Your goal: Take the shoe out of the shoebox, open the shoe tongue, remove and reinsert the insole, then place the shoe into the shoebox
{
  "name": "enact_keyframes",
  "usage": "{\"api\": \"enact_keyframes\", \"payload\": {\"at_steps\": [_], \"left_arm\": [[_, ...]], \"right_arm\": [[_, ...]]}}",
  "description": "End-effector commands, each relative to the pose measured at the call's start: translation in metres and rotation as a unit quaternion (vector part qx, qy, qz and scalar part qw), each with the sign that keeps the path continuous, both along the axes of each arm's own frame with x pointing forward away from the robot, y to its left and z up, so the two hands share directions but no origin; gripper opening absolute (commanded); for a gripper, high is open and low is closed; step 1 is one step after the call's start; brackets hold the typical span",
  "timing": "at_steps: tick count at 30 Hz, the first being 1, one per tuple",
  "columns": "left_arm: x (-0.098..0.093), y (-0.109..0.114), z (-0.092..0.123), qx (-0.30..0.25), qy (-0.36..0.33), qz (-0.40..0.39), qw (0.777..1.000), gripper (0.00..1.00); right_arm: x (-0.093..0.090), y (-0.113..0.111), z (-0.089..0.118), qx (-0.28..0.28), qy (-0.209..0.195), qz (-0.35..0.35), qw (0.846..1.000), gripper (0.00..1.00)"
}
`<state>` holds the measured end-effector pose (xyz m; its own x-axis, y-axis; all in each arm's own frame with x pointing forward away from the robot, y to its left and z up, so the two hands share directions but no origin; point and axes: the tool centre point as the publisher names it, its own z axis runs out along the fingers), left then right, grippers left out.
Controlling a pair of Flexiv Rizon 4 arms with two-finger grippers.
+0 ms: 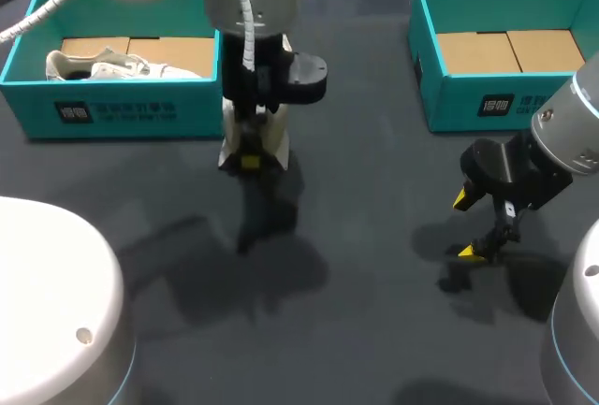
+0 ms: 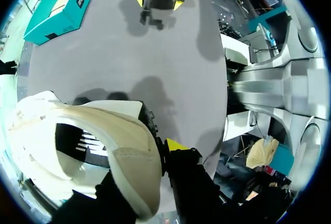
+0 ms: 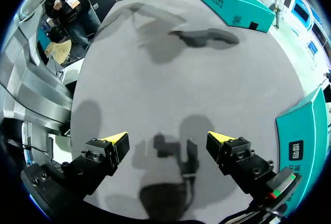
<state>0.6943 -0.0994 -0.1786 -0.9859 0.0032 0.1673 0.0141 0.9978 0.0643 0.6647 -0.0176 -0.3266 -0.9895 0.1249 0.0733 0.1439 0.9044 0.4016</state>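
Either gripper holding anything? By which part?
Left gripper is shut on the white shoe, pinching the wall at the rim of its opening. Right gripper is open and holds nothing.

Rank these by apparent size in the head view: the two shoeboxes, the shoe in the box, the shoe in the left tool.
1. The left shoebox and right shoebox look alike, so I leave them unranked.
2. The boxed shoe.
3. The held shoe in the left tool, only partly visible.

The shoebox at ten o'clock (image 1: 33, 96) has a dark label (image 1: 114, 111). The shoebox at two o'clock (image 1: 449, 106) has one too. Their print is too small to read.
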Motion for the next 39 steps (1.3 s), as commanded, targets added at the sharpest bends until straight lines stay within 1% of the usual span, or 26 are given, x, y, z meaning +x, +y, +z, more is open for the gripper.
{"api": "enact_keyframes", "payload": {"at_steps": [1,8,12,31,35,39], "left_arm": [[0.019,0.015,0.027,-0.004,0.011,-0.002,1.000,0.00],[0.044,0.044,0.054,-0.011,0.019,0.017,1.000,0.00],[0.063,0.074,0.072,-0.016,0.023,0.043,0.999,0.00],[0.063,0.074,0.072,-0.016,0.023,0.043,0.999,0.00],[0.094,0.106,0.084,-0.025,0.040,0.044,0.998,0.00],[0.124,0.145,0.099,-0.031,0.041,0.060,0.997,0.00]], "right_arm": [[-0.002,0.000,0.001,-0.001,-0.001,0.000,1.000,1.00],[-0.002,0.000,0.001,-0.001,-0.001,0.000,1.000,1.00],[-0.002,0.000,0.001,-0.001,-0.001,0.000,1.000,1.00],[-0.002,0.000,0.001,-0.001,-0.001,0.000,1.000,1.00],[-0.002,0.000,0.001,-0.001,-0.001,0.000,1.000,1.00],[-0.002,0.000,0.001,-0.001,-0.001,0.000,1.000,1.00]]}}
